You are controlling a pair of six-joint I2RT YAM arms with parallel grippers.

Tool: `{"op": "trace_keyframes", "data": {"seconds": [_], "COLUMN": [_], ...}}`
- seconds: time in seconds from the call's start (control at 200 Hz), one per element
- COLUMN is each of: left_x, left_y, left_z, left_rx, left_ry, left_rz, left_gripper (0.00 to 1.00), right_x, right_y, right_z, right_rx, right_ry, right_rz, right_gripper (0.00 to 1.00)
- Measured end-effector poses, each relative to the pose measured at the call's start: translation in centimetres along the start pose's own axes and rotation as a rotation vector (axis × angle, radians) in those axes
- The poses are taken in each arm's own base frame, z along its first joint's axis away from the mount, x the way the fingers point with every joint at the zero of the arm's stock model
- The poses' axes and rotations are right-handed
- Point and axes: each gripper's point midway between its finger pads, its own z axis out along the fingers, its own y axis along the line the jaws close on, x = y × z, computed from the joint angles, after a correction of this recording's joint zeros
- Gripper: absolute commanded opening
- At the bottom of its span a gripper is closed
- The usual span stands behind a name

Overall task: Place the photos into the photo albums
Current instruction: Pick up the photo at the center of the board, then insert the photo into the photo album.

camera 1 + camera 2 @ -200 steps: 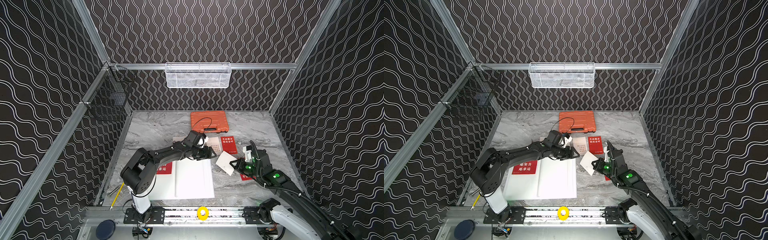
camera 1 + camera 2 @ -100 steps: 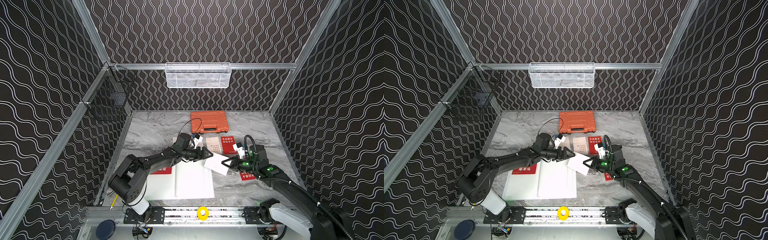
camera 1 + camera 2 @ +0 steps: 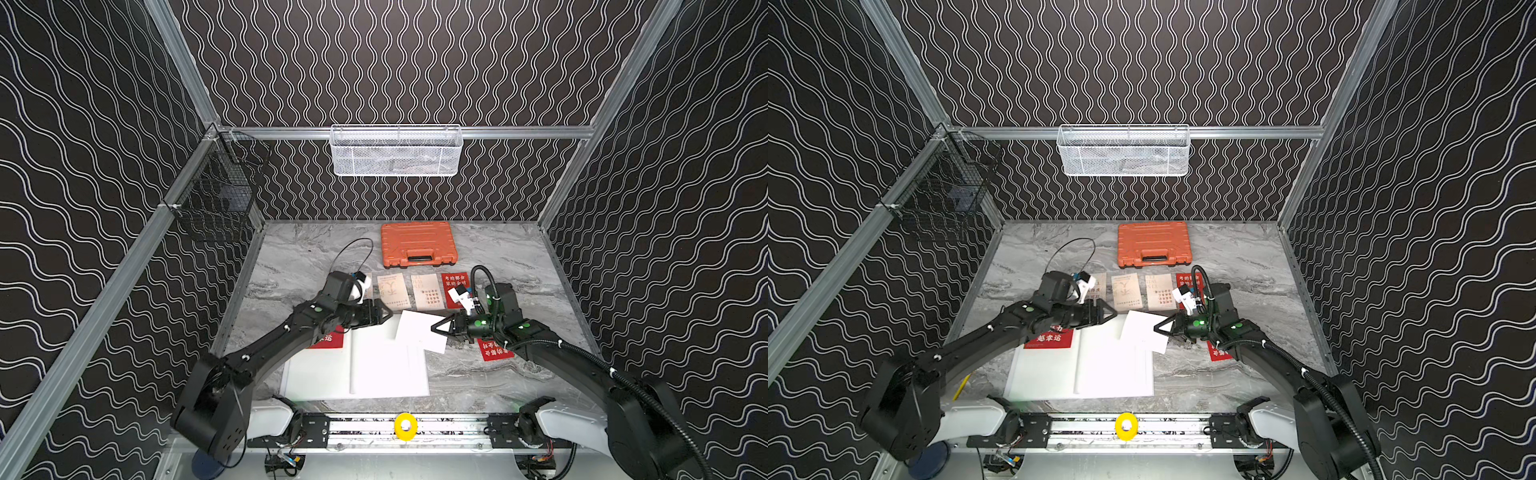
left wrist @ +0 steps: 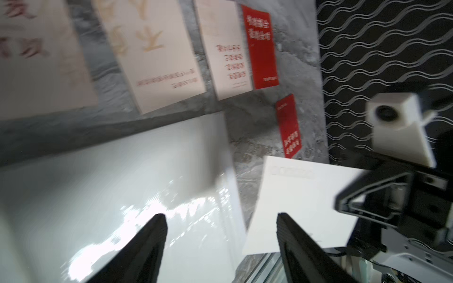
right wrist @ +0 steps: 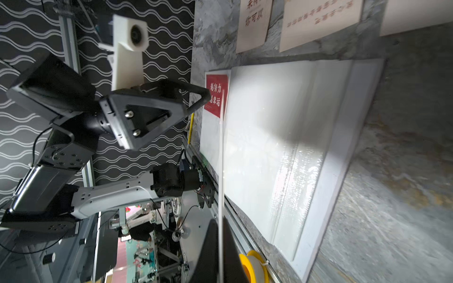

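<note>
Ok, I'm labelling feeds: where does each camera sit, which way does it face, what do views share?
Top views: high above the arm bases, looking down on the table; left arm and right arm show.
Left wrist: on left arm, faces across the photo album to the white card in the right gripper; own open jaws show.
Right wrist: on right arm, faces the left gripper; own jaws pinch the card edge-on.
Shared: album and card in all.

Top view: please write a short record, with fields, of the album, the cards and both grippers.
album: open, lying flat, white pages
right gripper: shut on white card, over the album's far corner
left gripper: open, empty, facing that card
red card: lying on the album, at the opposite far corner
cream cards: in a row beyond the album
</note>
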Motion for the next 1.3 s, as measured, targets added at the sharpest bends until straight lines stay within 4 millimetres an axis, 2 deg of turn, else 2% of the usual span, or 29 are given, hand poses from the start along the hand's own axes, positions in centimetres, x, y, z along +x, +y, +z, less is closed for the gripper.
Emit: {"op": "trace_keyframes", "data": {"seconds": [0.125, 0.325, 0.42, 0.52, 0.66, 0.891, 1.151, 1.296], "left_x": [0.8, 1.3, 1.3, 1.0, 1.9, 1.9, 1.0, 0.9], "left_y": [3.9, 9.3, 10.5, 13.4, 16.4, 19.3, 21.1, 22.2], "left_z": [-2.0, -4.7, -5.4, -6.7, -7.4, -8.5, -9.8, -9.8], "left_rx": [-0.12, -0.274, -0.316, -0.389, -0.434, -0.482, -0.51, -0.522], "left_ry": [-0.028, -0.075, -0.089, -0.136, -0.174, -0.292, -0.397, -0.405], "left_rz": [-0.06, -0.18, -0.214, -0.297, -0.43, -0.543, -0.59, -0.619], "left_gripper": [0.75, 0.76, 0.77, 0.77, 0.77, 0.75, 0.75, 0.75], "right_x": [1.3, 2.9, 3.1, 3.0, 2.9, 3.3, 4.6, 4.9], "right_y": [1.5, 2.8, 3.3, 3.9, 3.9, 3.9, 3.7, 3.2], "right_z": [2.2, 5.9, 7.5, 9.1, 10.6, 12.4, 14.8, 15.4], "right_rx": [0.001, 0.051, 0.083, 0.119, 0.178, 0.233, 0.28, 0.319], "right_ry": [0.07, 0.144, 0.158, 0.156, 0.144, 0.131, 0.161, 0.162], "right_rz": [-0.043, -0.069, -0.074, -0.083, -0.072, -0.052, -0.041, -0.036], "right_gripper": [0.0, 0.0, 0.0, 0.0, 0.0, 0.0, 0.0, 0.0]}}
